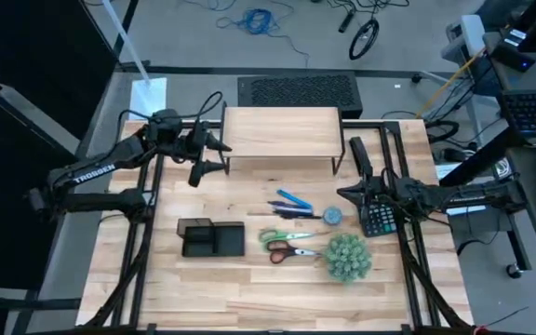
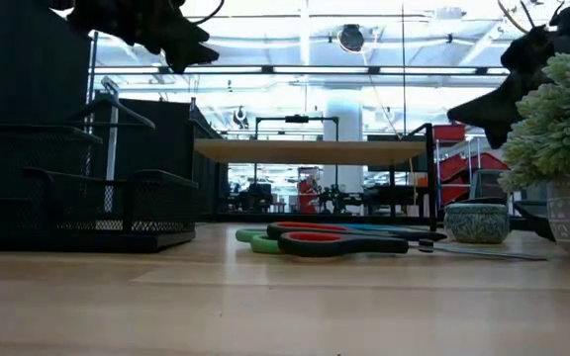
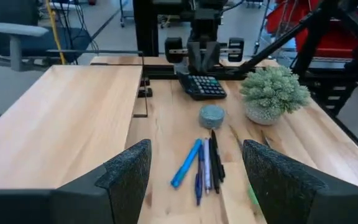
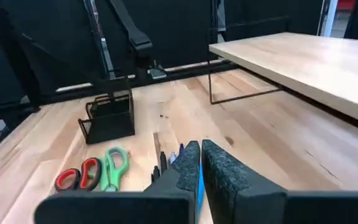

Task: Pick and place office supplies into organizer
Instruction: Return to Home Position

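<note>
Several blue pens and a dark pen [image 1: 291, 206] lie side by side mid-table, in front of the wooden riser [image 1: 282, 130]; the left wrist view shows the pens [image 3: 202, 165] too. Green-handled and red-handled scissors [image 1: 287, 244] lie flat nearer the front edge. The black organizer [image 1: 210, 237] stands to their left. My left gripper [image 1: 220, 155] hovers open by the riser's left end, its fingers [image 3: 128, 171] wide apart and pointing toward the pens. My right gripper [image 1: 342, 194] hovers shut over the calculator's left edge, right of the pens, with nothing between its fingers [image 4: 219, 165].
A black calculator [image 1: 377, 217] lies under the right arm. A small round grey pot [image 1: 332, 216] stands beside the pens. A fuzzy green ball plant [image 1: 347, 258] stands right of the scissors. Bare wood shows along the table's near edge [image 1: 268, 307].
</note>
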